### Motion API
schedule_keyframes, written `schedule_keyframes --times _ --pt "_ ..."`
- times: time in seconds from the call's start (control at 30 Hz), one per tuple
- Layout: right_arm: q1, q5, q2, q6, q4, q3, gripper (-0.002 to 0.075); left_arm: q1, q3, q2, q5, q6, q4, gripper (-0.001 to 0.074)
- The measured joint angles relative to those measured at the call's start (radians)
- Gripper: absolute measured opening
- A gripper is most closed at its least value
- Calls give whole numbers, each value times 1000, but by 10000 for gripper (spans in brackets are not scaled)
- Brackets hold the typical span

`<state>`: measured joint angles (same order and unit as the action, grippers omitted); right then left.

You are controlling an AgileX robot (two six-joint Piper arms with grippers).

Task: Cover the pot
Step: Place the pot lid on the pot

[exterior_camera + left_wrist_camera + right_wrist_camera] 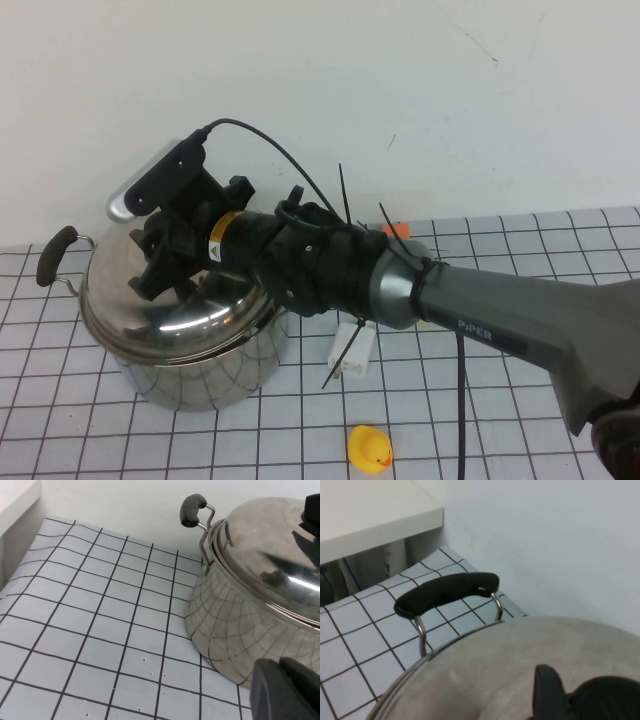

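Observation:
The large steel pot (pixel 205 375) stands at the table's left, with a black side handle (pixel 55 255). The domed steel lid (pixel 190 325) lies on its rim, slightly tilted. My right gripper (pixel 165 268) reaches over the pot and is partly open at the lid's black knob (pixel 607 700); one finger (pixel 546 690) presses against it above the lid (pixel 495 665). My left gripper (pixel 280 682) is shut and empty, raised in front of the pot; it is out of the high view. The lid (pixel 270 565) and a handle (pixel 192 510) show there too.
A yellow rubber duck (pixel 370 447) sits at the front. A small white block (pixel 352 350) lies right of the pot, under my right arm. An orange piece (pixel 396 230) lies at the back. The wall is close behind the pot, and a white shelf (pixel 370 515) stands to its side.

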<state>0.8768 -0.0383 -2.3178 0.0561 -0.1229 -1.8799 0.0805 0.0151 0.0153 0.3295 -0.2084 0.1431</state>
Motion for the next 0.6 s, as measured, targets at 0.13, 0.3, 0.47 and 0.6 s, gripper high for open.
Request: schedule_keyframes --times 0.13,0.3,0.47,0.6 --pt "0 -13 -6 13 0 0 337 0 0 0 0 0 0 -3" --pt "0 -50 -24 19 15 -4 337 0 0 0 0 0 0 -3" --pt "0 -52 -28 19 19 -4 337 0 0 0 0 0 0 -3" --pt "0 -52 -28 19 25 -4 337 0 0 0 0 0 0 -3"
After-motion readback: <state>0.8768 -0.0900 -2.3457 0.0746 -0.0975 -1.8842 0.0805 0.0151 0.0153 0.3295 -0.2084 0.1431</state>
